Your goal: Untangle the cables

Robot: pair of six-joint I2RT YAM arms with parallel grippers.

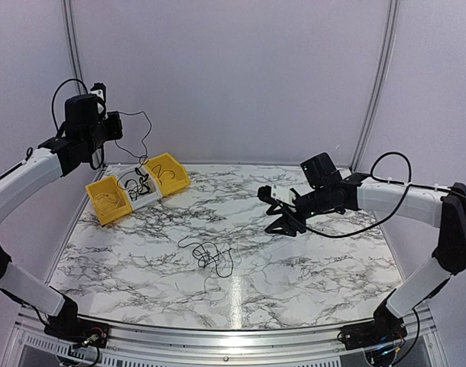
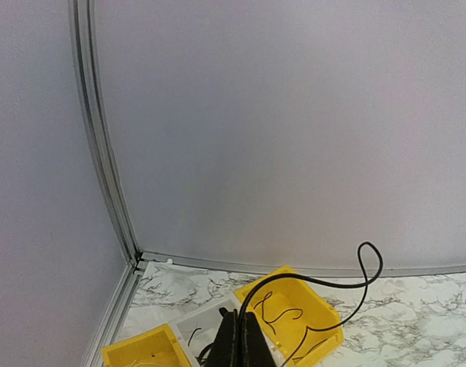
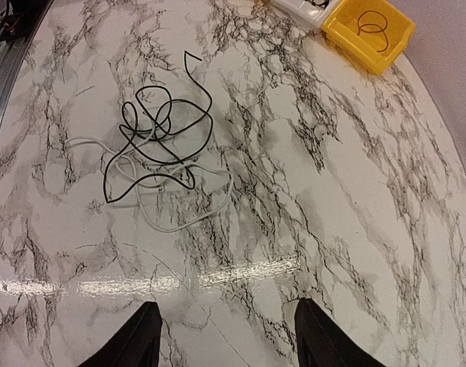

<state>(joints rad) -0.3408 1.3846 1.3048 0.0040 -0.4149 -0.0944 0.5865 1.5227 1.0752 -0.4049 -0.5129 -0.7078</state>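
Three small bins stand in a row at the far left of the marble table, touching side by side. The left yellow bin has a thin pale loop in it, hard to see clearly. The white bin in the middle holds some black wire. The right yellow bin holds one loose black loop, which the right wrist view shows best.

The left gripper is raised high above the bins. Its fingers are pressed fully together on a thin black cable. This held cable bows out to the right of the gripper and then hangs almost straight down toward the bins.

The tangle lies flat near the middle of the table, well apart from the bins. It is a loose knot of black loops, a little longer from left to right. One free end points away toward the bins. A pale cord runs under it.

The right gripper hangs low over the table to the right of the tangle. Its fingers stand wide apart with nothing between them.
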